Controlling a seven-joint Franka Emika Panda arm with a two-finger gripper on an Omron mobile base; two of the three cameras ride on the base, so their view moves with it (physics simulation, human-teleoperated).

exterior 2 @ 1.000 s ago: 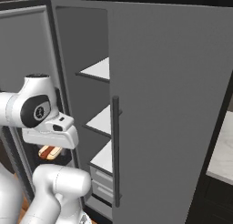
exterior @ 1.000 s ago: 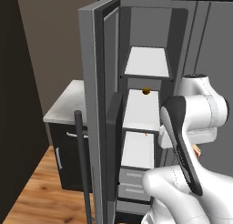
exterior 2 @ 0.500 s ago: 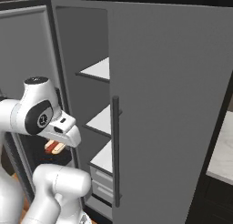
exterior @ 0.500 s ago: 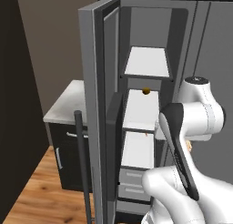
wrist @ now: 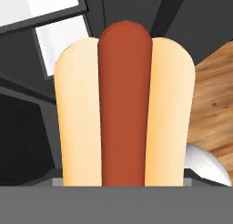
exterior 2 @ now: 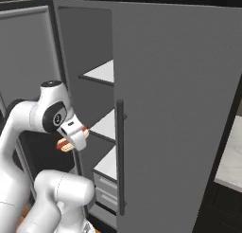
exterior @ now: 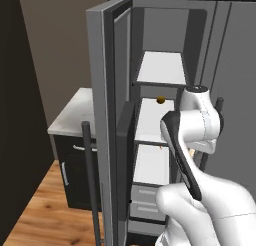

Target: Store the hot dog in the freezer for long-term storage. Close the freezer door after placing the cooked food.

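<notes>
The carry-in step is in hand — the gripper [exterior 2: 71, 141], apparently clamped on the hot dog [exterior 2: 63, 144], holds it just outside the open freezer [exterior: 157, 120], near the middle shelf [exterior: 152, 121] — next it must reach inward and lower it there.

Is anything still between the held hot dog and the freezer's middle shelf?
No. In the right base view the hot dog, in the gripper, hangs just outside the open freezer; nothing stands between it and the middle shelf.

open freezer door [exterior: 107, 115], white freezer [exterior: 155, 120] shelves, small dark item [exterior: 160, 100] on middle shelf
</notes>
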